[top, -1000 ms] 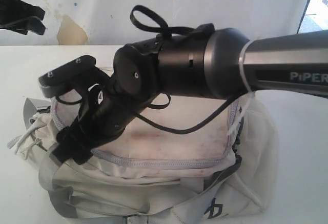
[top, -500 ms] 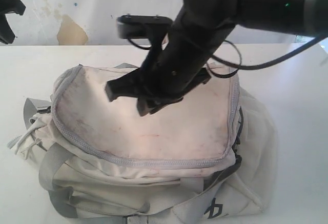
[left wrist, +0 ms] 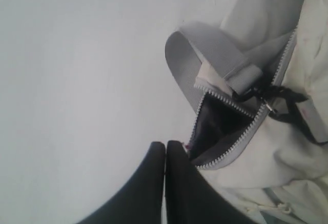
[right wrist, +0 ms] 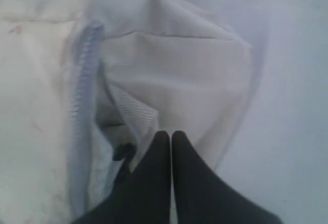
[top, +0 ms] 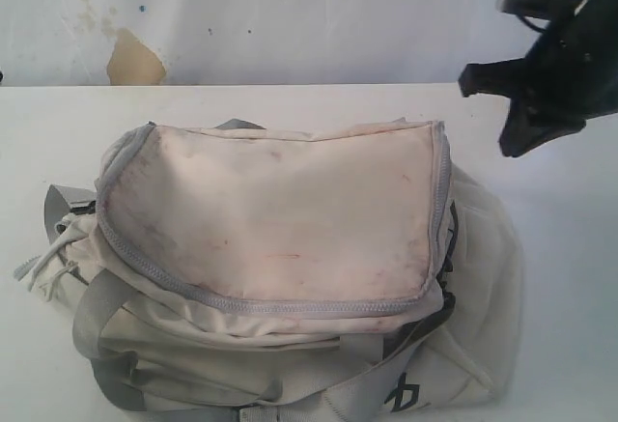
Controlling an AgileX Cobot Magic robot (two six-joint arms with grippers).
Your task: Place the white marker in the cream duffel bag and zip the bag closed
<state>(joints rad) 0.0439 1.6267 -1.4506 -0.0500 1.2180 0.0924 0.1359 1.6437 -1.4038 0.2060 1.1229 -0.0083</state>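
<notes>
The cream duffel bag [top: 280, 239] lies on the white table with its top flap flat and the grey zipper trim [top: 261, 301] running round it. In the left wrist view a short stretch of zipper gapes onto dark lining [left wrist: 215, 126], right beside my left gripper [left wrist: 165, 143], which is shut and empty. My right gripper [top: 512, 142] hangs in the air above the bag's right end; its fingers [right wrist: 170, 133] are pressed together with nothing between them. The white marker is out of view. The left gripper does not show in the exterior view.
A grey strap loop [left wrist: 205, 44] and a black buckle [left wrist: 277, 98] sit at the bag's end near the left gripper. More grey straps [top: 97, 316] hang at the bag's front left. Bare white table [top: 570, 277] lies right of the bag, with a wall behind.
The right arm has pulled back from over the bag's middle to the upper right, and its jaws have shut. The left arm has slid out of the exterior view at the left edge.
</notes>
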